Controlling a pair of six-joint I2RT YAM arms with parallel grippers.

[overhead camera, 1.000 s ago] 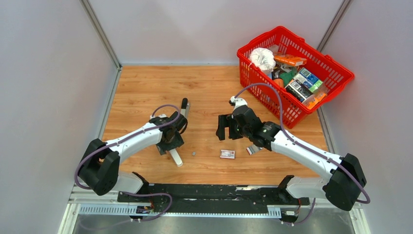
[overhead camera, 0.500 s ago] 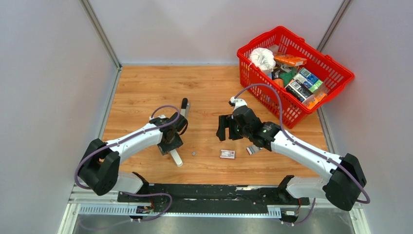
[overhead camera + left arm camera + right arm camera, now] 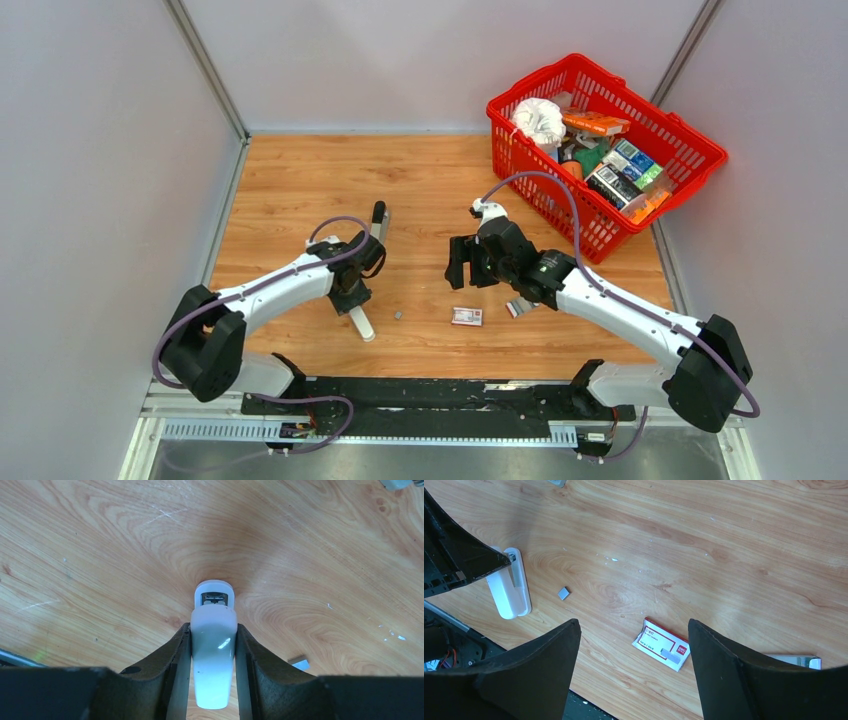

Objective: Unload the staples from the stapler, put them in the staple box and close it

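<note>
The stapler lies on the wooden table: it is all white, and a separate thing with a dark handle lies behind it. My left gripper (image 3: pixel 351 292) is shut on the stapler, which fills the gap between its fingers (image 3: pixel 174 655); its metal end (image 3: pixel 214 598) points at the table. A small silver-grey staple strip (image 3: pixel 398 314) lies just right of the stapler, also in the left wrist view (image 3: pixel 299 662) and the right wrist view (image 3: pixel 563 593). My right gripper (image 3: pixel 458 262) is open and empty above the table (image 3: pixel 633 626).
A small red-and-white flat box (image 3: pixel 466 316) lies right of the staple strip, below my right gripper (image 3: pixel 661 643). A flat grey-white piece (image 3: pixel 520 307) lies under the right arm. A red basket (image 3: pixel 700 150) full of goods stands at the back right.
My left gripper has closed on the stapler. The right arm, the staple strip and the box have not moved.
</note>
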